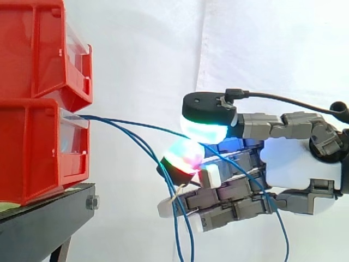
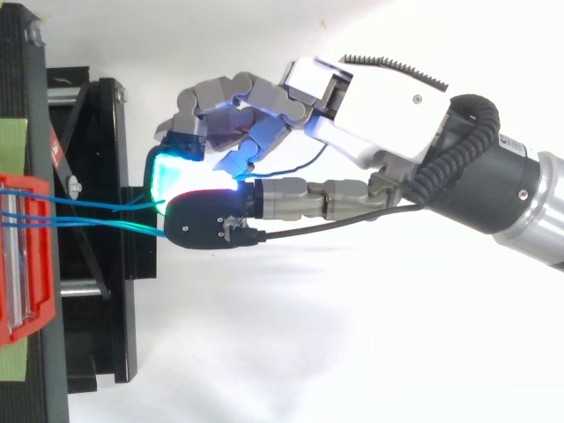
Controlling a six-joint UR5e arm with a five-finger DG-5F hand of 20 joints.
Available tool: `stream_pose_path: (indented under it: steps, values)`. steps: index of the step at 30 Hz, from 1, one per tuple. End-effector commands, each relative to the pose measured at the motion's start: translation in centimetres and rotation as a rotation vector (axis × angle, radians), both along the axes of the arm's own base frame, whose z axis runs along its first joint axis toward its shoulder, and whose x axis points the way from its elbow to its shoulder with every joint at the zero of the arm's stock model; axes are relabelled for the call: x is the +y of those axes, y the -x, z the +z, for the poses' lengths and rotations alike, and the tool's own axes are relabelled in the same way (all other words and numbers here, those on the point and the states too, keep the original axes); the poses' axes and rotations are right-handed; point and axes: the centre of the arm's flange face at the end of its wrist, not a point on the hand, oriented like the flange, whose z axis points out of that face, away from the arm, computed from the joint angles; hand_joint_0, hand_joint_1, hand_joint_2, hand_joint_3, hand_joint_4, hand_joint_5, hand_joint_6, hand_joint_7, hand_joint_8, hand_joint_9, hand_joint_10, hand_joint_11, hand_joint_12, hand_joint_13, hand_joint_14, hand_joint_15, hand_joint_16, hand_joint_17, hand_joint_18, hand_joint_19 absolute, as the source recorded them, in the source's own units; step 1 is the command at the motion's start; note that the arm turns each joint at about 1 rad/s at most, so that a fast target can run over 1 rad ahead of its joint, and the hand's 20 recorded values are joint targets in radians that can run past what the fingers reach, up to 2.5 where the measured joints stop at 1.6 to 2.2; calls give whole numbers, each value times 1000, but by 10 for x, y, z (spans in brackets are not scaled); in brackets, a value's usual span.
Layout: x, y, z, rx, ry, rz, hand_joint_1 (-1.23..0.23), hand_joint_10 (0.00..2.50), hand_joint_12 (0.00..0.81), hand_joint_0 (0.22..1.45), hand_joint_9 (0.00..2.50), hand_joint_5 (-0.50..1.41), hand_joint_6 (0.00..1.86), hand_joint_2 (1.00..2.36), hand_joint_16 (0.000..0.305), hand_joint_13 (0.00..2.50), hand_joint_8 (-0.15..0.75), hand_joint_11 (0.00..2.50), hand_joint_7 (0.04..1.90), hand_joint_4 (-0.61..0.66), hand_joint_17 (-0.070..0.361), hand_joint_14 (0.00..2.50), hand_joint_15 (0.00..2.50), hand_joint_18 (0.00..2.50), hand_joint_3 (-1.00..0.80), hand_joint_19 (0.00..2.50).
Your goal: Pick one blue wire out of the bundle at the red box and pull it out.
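At left, thin blue wires (image 1: 109, 119) leave the lower red bin (image 1: 32, 155) and stretch right to mid-frame. There the hand (image 1: 297, 164) pinches one wire (image 1: 158, 128) between glowing pads; the rest droop off the bottom edge. We see the pinched wire run on past the pads. The bin sits on a black stand (image 1: 43, 221) before a white curtain (image 1: 147, 54).

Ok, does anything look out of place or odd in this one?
Nothing damaged or spilled. The robot hand pinches one blue wire coming from the lower red bin, but the other blue wires sag close past its lower fingers, so they might get dragged along too.
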Motion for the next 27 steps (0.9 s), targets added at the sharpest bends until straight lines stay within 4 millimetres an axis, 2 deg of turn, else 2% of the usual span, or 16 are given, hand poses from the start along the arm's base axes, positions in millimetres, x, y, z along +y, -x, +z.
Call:
stream_pose_path:
  steps: [1, 27]
  values:
    - [-1, 0, 1, -1, 0, -1, -806, 22, 351, 622, 1129, -78, 792, 1025, 45, 482, 202, 800, 1108, -76, 100, 9, 224, 566, -6, 321]
    - [0, 0, -1, 1, 0, 1, -794, 22, 348, 619, 1143, -81, 802, 1023, 45, 515, 205, 795, 1094, -67, 102, 9, 245, 582, -5, 320]
